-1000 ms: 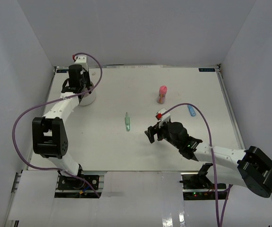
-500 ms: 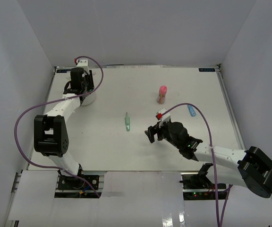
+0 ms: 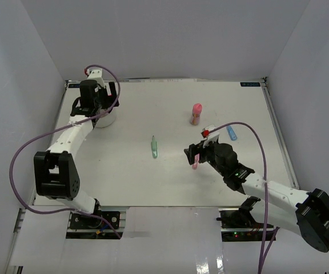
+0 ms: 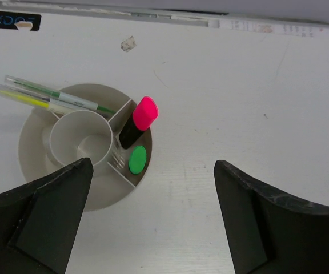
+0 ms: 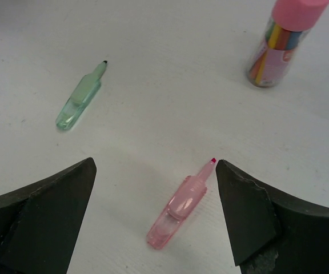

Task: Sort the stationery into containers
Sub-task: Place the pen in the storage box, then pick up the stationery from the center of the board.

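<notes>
- The organiser cup (image 4: pixel 33 154) sits near the far left corner of the desk (image 4: pixel 239 103). It holds a pink-capped highlighter (image 4: pixel 139 120), a green-capped marker (image 4: pixel 137 160) and thin pens (image 4: pixel 50 98) that overhang its rim.
- The left tool (image 4: pixel 153 164) has opened since a second ago. It hangs spread above the cup, pointing forward and slightly down and holding nothing.
- The pink marker (image 5: pixel 179 206) lies on the desk below the spread, empty right tool (image 5: pixel 153 165). A second ago that tool hid it, and the arm has since shifted right.
- The pale green marker (image 5: pixel 80 97), the upright pink tube (image 5: pixel 284 40) and the blue-capped marker (image 3: pixel 232 133) rest apart on the desk.
- In the top view, the left arm hides most of the cup.
</notes>
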